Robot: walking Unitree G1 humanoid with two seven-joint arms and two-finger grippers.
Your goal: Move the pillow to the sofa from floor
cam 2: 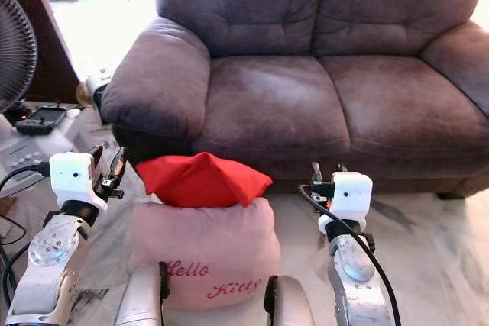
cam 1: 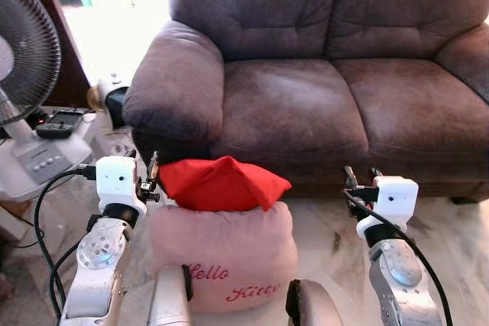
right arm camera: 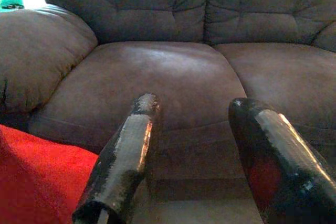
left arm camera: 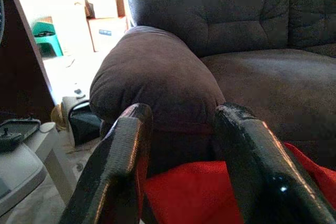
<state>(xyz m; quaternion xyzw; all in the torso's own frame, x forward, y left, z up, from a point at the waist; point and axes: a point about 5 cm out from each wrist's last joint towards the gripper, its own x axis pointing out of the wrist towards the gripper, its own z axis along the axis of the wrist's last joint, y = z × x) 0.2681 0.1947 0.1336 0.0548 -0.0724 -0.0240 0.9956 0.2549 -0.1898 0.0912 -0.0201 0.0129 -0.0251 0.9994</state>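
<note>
A pink pillow [cam 1: 225, 253] with a red top flap and the words "Hello Kitty" in red script stands on the pale marbled floor [cam 1: 451, 242], just in front of the brown sofa [cam 1: 328, 74] and below its left armrest [cam 1: 174, 82]; it is not on the seat. Two rounded grey parts of the robot's body overlap the pillow's lower edge at the bottom of the head view. The left gripper [cam 1: 153, 177] sits at the pillow's left upper side, close against the edge of the red flap; in the left wrist view its two black fingers [left arm camera: 113, 171] stand apart with a clear gap between them, the red fabric lying beyond and below them and the sofa armrest behind, so the jaws are open and hold nothing. The right gripper [cam 1: 359, 177] hangs to the right of the pillow, apart from it, in front of the sofa's base; in the right wrist view its fingers [right arm camera: 123, 161] are likewise spread wide with the sofa seat visible between them and a corner of red cloth off to one side, so it too is open and empty. A white standing fan [cam 1: 23, 66] with a control panel stands at the far left beside the sofa, with black cables trailing near the left arm
</note>
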